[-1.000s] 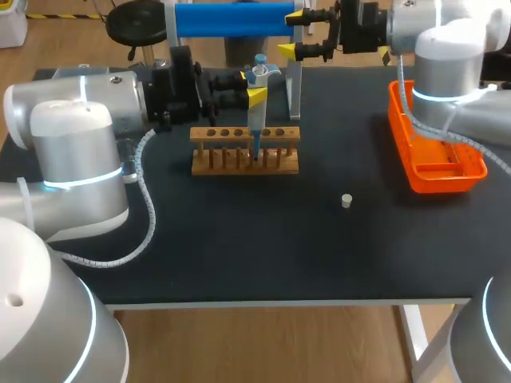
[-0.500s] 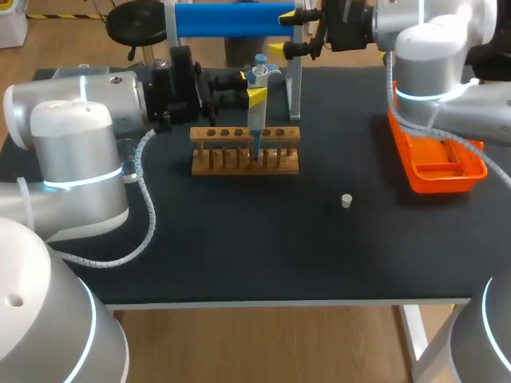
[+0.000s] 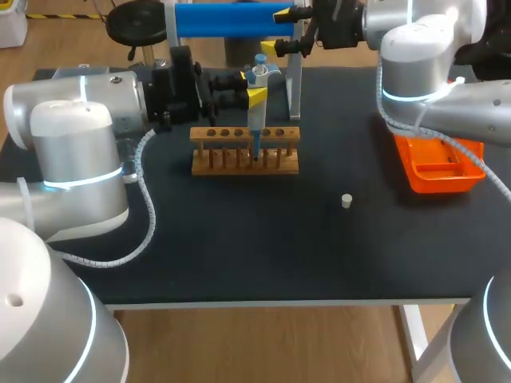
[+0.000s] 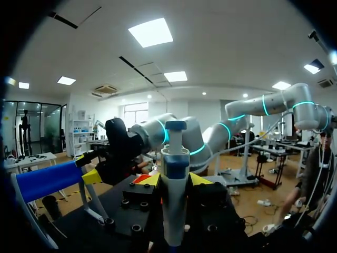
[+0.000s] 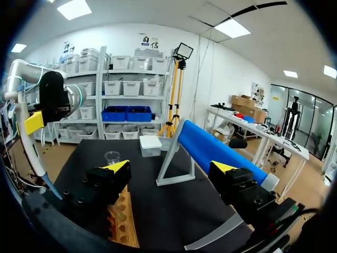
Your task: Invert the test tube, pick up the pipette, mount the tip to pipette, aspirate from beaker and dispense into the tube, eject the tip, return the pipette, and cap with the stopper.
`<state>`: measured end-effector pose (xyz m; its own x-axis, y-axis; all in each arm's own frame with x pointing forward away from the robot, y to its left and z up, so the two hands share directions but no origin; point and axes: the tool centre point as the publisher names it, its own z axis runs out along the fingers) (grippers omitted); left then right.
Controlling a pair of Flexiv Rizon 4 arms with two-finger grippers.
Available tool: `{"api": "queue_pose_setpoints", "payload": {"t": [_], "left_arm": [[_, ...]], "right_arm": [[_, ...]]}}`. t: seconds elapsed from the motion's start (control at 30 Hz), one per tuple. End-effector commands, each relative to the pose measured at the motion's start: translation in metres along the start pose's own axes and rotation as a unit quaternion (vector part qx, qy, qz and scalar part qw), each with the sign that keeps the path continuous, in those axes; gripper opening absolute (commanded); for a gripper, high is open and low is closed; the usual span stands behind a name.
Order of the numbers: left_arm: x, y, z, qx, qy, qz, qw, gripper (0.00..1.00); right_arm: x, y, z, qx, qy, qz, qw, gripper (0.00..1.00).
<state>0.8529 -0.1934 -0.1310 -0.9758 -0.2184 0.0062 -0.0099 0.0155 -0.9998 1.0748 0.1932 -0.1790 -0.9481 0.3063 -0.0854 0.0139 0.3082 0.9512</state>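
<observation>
Head view shows a small white cylindrical stopper (image 3: 346, 200) lying alone on the black worktop (image 3: 239, 239). Farther back, the left pincer (image 3: 256, 96) clenches the blue-and-grey pipette (image 3: 255, 124), its tip in the air, clear of the wooden tube rack (image 3: 245, 159). Farthest, the right pincer (image 3: 279, 30) hangs released beside the blue cylinder (image 3: 231, 19).

Pipette (image 4: 175, 184) lower end cut off

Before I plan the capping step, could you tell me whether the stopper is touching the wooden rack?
Apart. The head view shows bare table between the stopper and the wooden rack.
</observation>
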Motion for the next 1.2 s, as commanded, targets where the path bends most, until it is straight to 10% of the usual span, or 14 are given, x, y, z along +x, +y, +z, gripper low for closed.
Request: {"api": "queue_pose_setpoints", "payload": {"t": [0.03,1.2], "left_arm": [[0.0012,0.0006,0.0004,0.002,-0.003,0.001,1.0,0.0],[0.0012,0.0006,0.0004,0.002,-0.003,0.001,1.0,0.0]], "right_arm": [[-0.0021,-0.0024,0.004,0.004,-0.004,0.002,1.0,1.0],[-0.0048,-0.0078,0.0072,0.02,-0.018,0.0,1.0,1.0]]}}
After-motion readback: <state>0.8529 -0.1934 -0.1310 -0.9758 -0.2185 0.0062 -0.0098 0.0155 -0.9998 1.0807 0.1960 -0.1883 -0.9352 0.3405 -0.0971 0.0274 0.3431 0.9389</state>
